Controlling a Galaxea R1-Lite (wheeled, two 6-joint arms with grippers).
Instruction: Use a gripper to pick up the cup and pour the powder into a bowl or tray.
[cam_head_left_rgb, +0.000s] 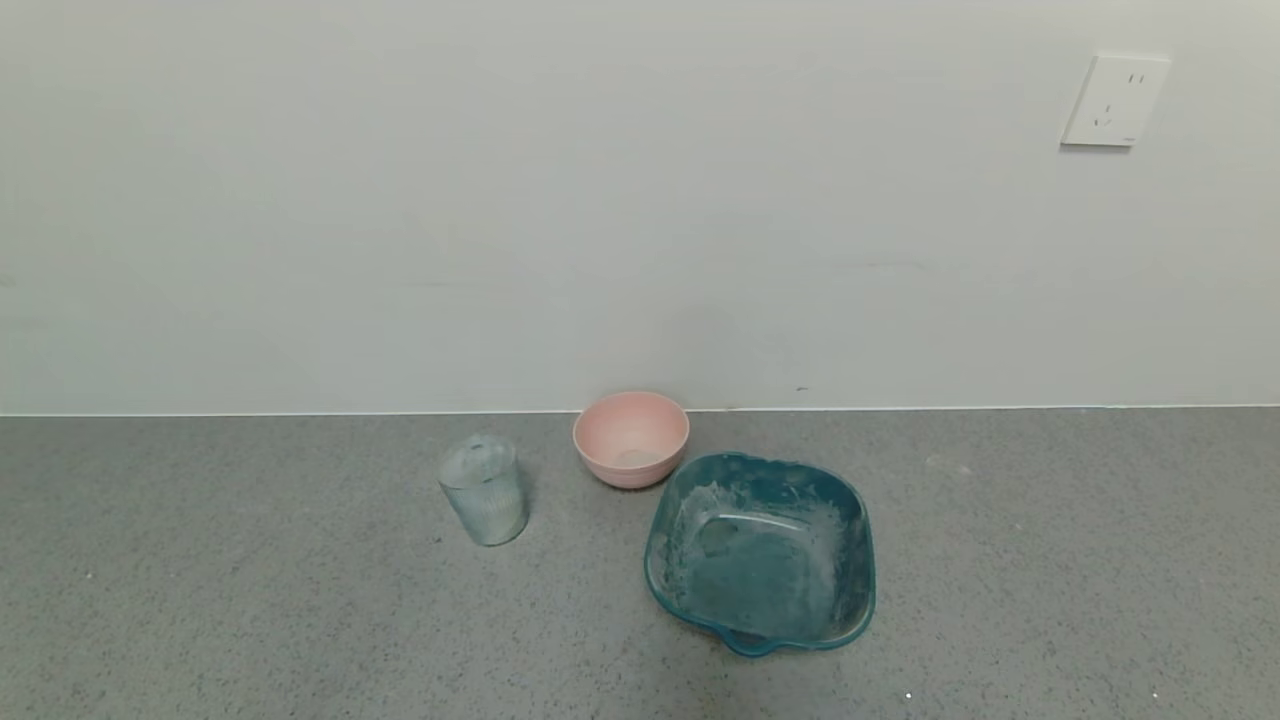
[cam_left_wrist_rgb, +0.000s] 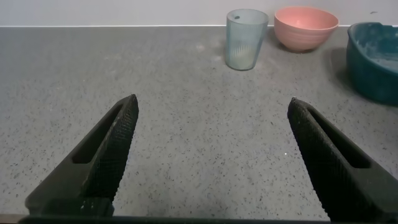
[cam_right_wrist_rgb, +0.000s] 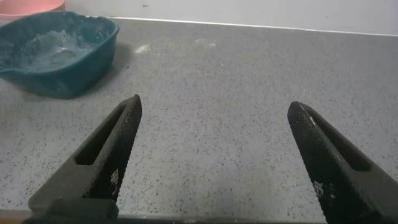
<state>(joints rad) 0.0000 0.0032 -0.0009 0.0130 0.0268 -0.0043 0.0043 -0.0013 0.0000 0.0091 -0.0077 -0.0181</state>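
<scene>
One cup (cam_head_left_rgb: 483, 491), ribbed translucent blue-green, tapered, upright on grey speckled counter (cam_head_left_rgb: 250, 600), cloudy with white dust. One bowl (cam_head_left_rgb: 631, 437), round matte pink, at cup's 2 o'clock, small pale patch of powder (cam_head_left_rgb: 638, 458) at bottom. One tray (cam_head_left_rgb: 762, 550), opaque teal square, rounded corners, lip tab at its 6 o'clock (white smears inside), just beside bowl at bowl's 4 o'clock. White wall socket (cam_head_left_rgb: 1114, 100) at far upper right. Two grippers, neither in head view: left gripper (cam_left_wrist_rgb: 211, 118) spread wide, empty, cup well ahead at its 12 o'clock; right gripper (cam_right_wrist_rgb: 214, 115) spread wide, empty, well above counter.
</scene>
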